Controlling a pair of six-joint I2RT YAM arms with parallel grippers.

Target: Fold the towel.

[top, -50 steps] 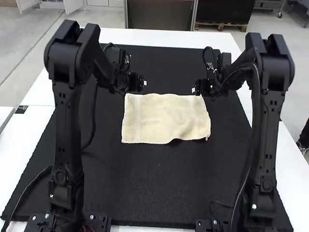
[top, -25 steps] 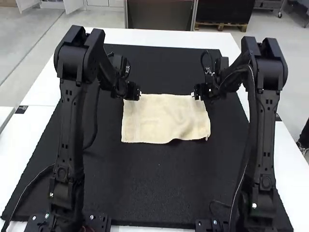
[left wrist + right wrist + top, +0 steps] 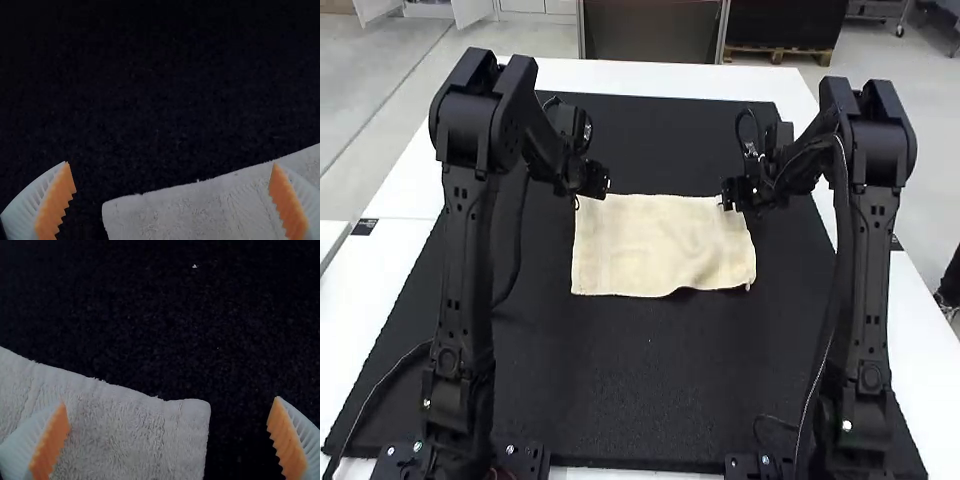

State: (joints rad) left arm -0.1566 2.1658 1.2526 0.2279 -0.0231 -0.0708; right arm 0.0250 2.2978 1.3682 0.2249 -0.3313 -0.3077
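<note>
1. Towel [image 3: 665, 245] lay spread on the mat [image 3: 650, 390], its near edge wavy.
2. Left gripper [image 3: 604, 186] was at the far left corner, fingers spread on either side.
3. Right gripper [image 3: 728, 194] was at the far right corner, fingers likewise apart.

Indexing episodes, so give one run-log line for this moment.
towel: spread on black mat | left tool: open, far corner | right tool: open, far corner

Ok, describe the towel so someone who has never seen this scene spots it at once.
A big black mat covers most of the white table. Toward the mat's far side, between left arm and right arm, lies the towel, roughly rectangular. Its cream, fuzzy cloth stands out from the black around it.
</note>
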